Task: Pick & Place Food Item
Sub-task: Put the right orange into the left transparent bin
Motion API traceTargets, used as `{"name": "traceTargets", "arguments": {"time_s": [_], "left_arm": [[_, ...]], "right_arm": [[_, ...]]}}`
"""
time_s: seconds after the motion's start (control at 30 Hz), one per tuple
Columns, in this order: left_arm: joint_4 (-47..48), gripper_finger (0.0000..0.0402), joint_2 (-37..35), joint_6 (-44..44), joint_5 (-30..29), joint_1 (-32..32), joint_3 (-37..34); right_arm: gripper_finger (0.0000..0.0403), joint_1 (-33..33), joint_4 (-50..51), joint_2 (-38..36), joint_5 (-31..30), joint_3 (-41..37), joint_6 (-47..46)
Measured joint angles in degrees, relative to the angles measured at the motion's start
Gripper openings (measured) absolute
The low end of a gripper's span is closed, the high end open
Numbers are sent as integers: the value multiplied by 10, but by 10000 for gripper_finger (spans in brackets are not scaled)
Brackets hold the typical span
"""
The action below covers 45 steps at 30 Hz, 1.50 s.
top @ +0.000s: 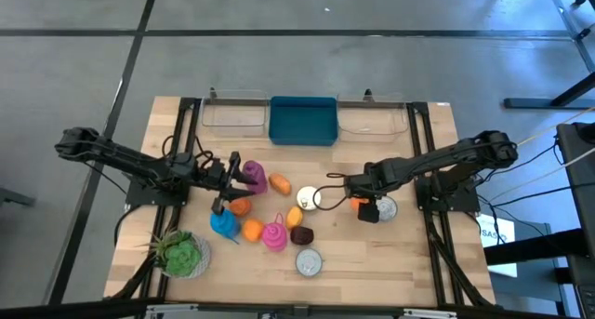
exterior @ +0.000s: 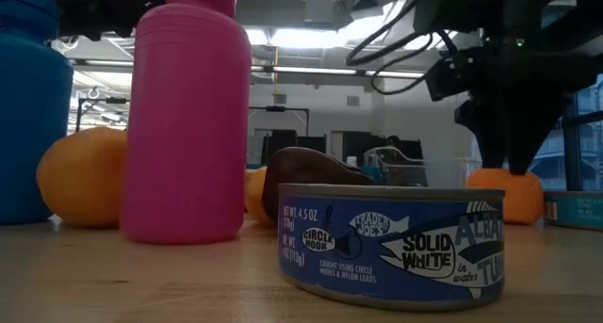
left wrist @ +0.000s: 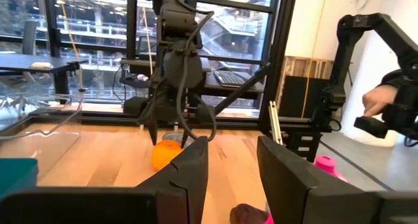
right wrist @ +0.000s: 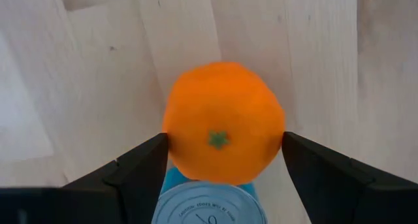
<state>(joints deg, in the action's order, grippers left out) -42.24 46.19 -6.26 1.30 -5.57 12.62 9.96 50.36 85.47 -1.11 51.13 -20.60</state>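
The orange (right wrist: 222, 123) is round with a green stem mark and lies between my right gripper's (right wrist: 222, 162) two dark fingers. In the high view, the orange (top: 357, 205) shows right of the table's middle under my right gripper (top: 364, 206). In the low view, the orange (exterior: 504, 196) sits low behind the dark fingers; whether it rests on the table cannot be told. My left gripper (left wrist: 228, 175) is open and held level beside a purple item (top: 251, 173), left of the middle; nothing lies between its fingers. My right gripper is still open above the orange, one finger on each side. The fingers come from above, pointing down.
A tuna can (top: 386, 208) lies right beside the orange. A blue bin (top: 302, 121) stands at the far edge between two clear trays (top: 232, 117). Left of the middle lie a pink bottle (top: 274, 235), a blue bottle (top: 223, 224), oranges, a brown item (top: 300, 233), another can (top: 309, 260) and a green plant (top: 181, 254).
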Motion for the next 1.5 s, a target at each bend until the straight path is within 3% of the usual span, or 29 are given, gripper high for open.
{"name": "traceTargets", "arguments": {"time_s": [0.33, 1.03, 1.5], "left_arm": [[0, 125, 0, 0, -2, -4, 0], [0, 123, 0, 0, -2, -4, 0], [0, 123, 0, 0, -2, -4, 0]], "right_arm": [[297, 0, -88, -1, -2, -29, -3], [278, -2, -121, 35, 28, -25, 16], [237, -2, -118, 35, 31, -24, 27]]}}
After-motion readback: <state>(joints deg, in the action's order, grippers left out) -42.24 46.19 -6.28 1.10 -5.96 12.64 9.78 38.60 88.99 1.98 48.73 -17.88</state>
